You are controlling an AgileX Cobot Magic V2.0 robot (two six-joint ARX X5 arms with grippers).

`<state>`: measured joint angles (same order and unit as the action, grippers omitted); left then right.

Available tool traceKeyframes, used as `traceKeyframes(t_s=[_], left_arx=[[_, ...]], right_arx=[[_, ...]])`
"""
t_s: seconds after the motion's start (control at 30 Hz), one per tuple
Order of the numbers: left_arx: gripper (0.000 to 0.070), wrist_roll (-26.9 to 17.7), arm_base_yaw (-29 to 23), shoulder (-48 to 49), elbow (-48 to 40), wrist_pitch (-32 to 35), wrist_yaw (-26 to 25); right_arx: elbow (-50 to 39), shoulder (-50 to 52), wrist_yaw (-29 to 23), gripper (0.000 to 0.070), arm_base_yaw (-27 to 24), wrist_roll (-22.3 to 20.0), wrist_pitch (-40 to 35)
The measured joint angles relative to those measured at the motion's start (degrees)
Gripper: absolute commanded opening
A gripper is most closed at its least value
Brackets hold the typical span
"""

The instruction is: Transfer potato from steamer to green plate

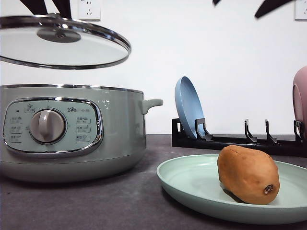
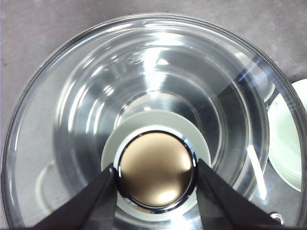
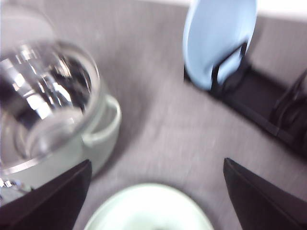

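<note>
Front view takes in the dark grey table [image 1: 96, 206], where the large round pale-green steamer [image 1: 72, 134] stands at the left with its chrome rim uncovered. Its round glass lid [image 1: 62, 43] hangs level in the air above the pot. Right of the steamer lies the wide, shallow mint-green plate [image 1: 192, 184], and the oval orange-brown potato [image 1: 248, 175] rests on it (dark spot toward the camera). Behind, a black dish rack [image 1: 240, 141] holds an upright blue plate [image 1: 188, 108].

Left hand [image 2: 156, 179] grips the lid's round metal knob [image 2: 156, 175]. Right hand [image 3: 153, 191], blurred, hangs spread wide and empty above the plate.
</note>
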<state>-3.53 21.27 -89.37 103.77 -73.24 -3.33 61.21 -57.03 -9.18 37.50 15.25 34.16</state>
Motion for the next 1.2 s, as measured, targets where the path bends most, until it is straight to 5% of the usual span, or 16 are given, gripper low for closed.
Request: traceKeyframes(t_s=[1.2], left_arx=[[0.0000, -0.03, 1.43, -8.89, 0.00, 1.66, 0.12]], right_arx=[[1.42, 2.57, -1.52, 0.0553, -0.22, -1.97, 3.40]])
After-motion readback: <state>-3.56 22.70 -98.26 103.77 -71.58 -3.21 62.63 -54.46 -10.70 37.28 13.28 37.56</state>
